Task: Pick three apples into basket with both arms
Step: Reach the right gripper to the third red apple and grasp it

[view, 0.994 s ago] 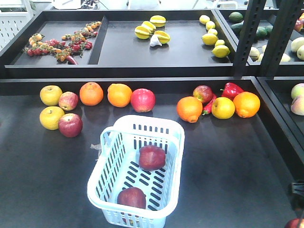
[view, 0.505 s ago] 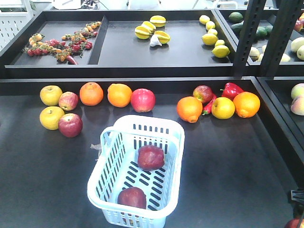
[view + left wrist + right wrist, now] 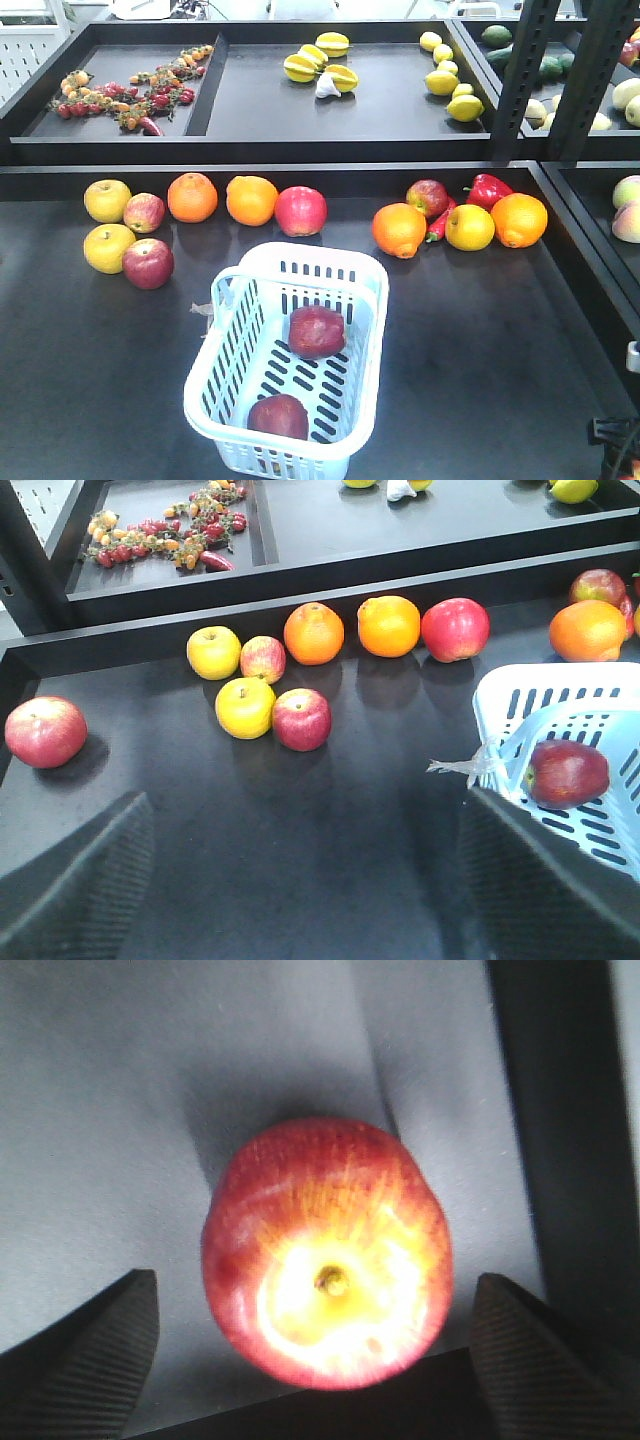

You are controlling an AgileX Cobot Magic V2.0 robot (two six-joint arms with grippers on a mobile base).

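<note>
Third apple lined up, two in basket (image 3: 362, 300).
Right pincer (image 3: 315, 1360) gapes around apple (image 3: 328, 1252); next, clench. Left pincer (image 3: 305, 880) released, idle.

table: big black top (image 3: 90, 340) | back: black tray shelf (image 3: 330, 105) | right: dark metal posts (image 3: 520, 80) | light: bright, shiny spots on table

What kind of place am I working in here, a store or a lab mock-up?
Likely a mock grocery produce stand. Dark display trays hold loose fruit in rows: oranges, lemons, apples. A plastic shopping basket sits on the lower shelf. No price tags or shoppers show.
</note>
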